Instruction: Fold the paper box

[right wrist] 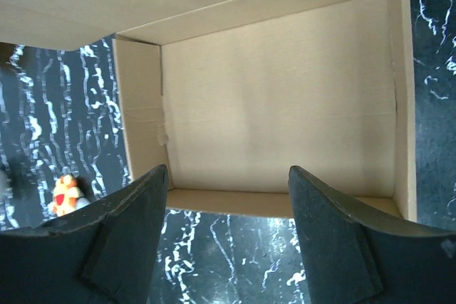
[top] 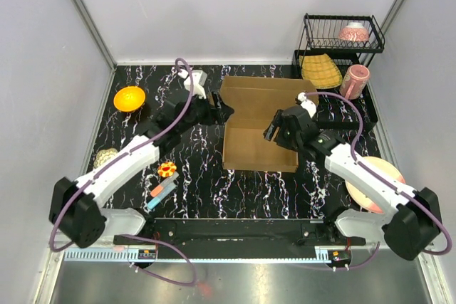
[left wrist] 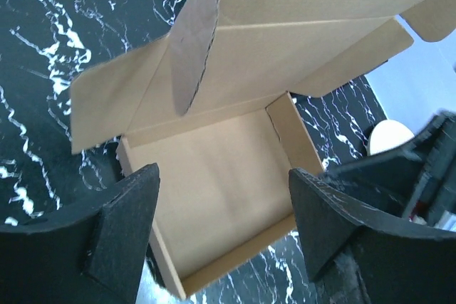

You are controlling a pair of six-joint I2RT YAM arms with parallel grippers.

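At the centre of the black marbled table (top: 199, 176), the paper box (top: 256, 149) is laid as a matte corrugated tray, its lid raised toward 12 o'clock. The left gripper (left wrist: 224, 172) at 9 o'clock and the right gripper (right wrist: 227, 170) at 3 o'clock are held wide, with nothing gripped. A rounded side flap (left wrist: 192, 40), perhaps creased, is shown clearly only by the left wrist view.

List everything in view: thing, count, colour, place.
paper box: one, brown, table centre, lid open
orange bowl: one, orange, far left
round object: one, cream, left edge
toy flower: one, red-yellow, near left
markers: two, orange and blue, near left
wire rack: one, black, far right
pink bowl: one, pink, in rack
woven dish: one, yellow, under rack shelf
mug: one, pink, beside rack
plate: one, peach, near right
table: one, black marbled
left claw: one, black, open, left of box
right claw: one, black, open, over box
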